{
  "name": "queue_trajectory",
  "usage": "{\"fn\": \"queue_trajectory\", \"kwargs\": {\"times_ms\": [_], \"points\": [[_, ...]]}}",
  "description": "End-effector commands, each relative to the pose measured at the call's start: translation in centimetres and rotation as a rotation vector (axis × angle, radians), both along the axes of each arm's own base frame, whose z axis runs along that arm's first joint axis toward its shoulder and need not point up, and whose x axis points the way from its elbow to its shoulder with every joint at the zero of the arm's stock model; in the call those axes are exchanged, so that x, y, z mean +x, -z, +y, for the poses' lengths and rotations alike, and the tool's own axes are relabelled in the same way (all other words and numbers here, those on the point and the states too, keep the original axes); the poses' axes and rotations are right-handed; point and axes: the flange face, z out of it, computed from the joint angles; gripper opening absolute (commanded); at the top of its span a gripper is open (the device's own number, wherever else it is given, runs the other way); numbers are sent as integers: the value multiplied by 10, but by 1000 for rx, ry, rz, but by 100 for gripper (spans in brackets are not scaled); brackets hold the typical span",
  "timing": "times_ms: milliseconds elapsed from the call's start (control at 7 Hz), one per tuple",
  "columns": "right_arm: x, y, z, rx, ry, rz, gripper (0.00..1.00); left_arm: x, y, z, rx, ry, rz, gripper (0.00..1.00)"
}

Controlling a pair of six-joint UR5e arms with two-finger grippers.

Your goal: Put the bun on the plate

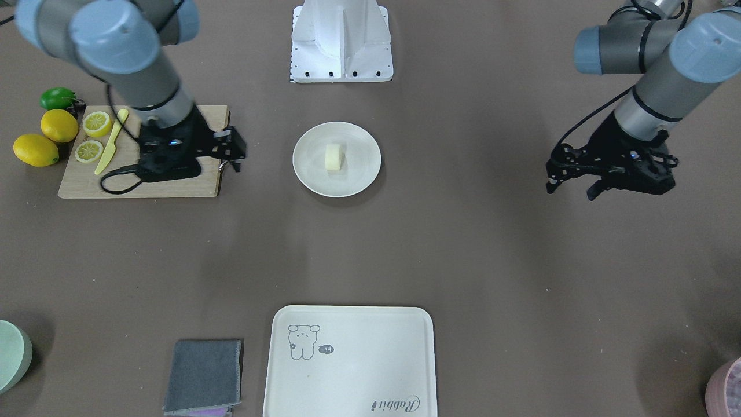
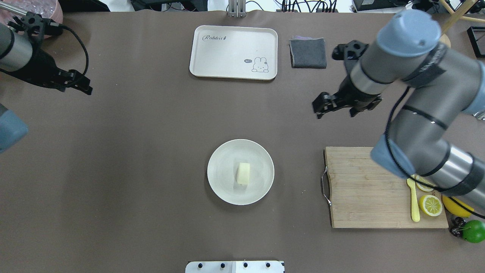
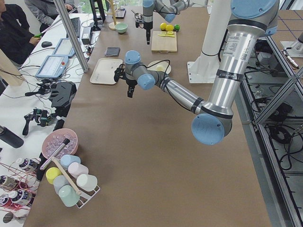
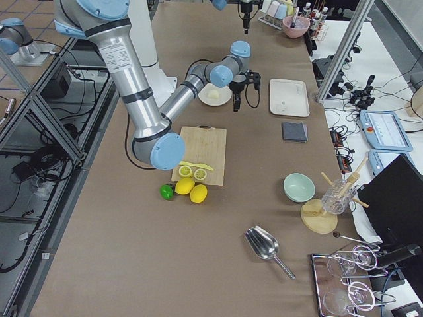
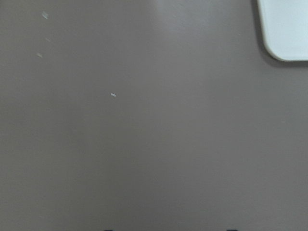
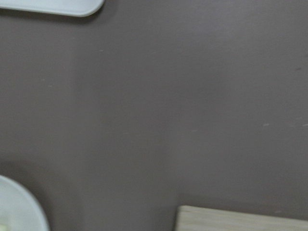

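Bare tabletop (image 2: 132, 170) around plate (image 2: 219, 189) (board (image 2: 363, 189) well apart)

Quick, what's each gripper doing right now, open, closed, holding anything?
Left gripper: open, holding nothing.
Right gripper: looks open, holding nothing.
The bun lies on the plate, clear of both.

Front-facing view: high up, across table (image 1: 463, 243) from robot, looking steeply down. Robot base (image 1: 341, 46) at top edge, plate (image 1: 359, 174) near centre.

Overhead view: behind robot, looking forward and down. Plate central, tray (image 2: 227, 53) beyond it.

These two share plate, tray and cutting board (image 1: 78, 182), turned end for end.

Left-end and right-end views: set far back, raised, looking along whole table.

Left wrist view: very close to tabletop, tray corner at top right.

Right wrist view: equally close, plate rim at bottom left, board edge along bottom.
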Motion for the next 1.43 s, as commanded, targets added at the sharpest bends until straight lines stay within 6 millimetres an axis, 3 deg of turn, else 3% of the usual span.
{"fn": "queue_trajectory", "kwargs": {"times_ms": [0,143,286,429,571,714,857,1286], "points": [[181,-125,-23,127,118,42,100,-117,-47,-16,82,-68,-143,97],[236,-179,-24,144,151,57,100,-179,-86,-5,84,-85,-178,97],[283,-236,-21,155,193,90,100,-217,-114,10,79,-102,-137,97],[333,-284,-17,166,215,100,100,-239,-156,42,16,-95,-94,97],[368,-313,-6,150,196,105,100,-254,-191,84,-44,-75,-106,97],[385,-328,11,134,171,116,100,-258,-207,101,-29,-70,-115,97],[404,-322,25,147,132,106,100,-258,-214,106,-68,-49,-113,98],[411,-328,32,135,127,150,100,-257,-212,106,-60,-52,-101,98]]}}
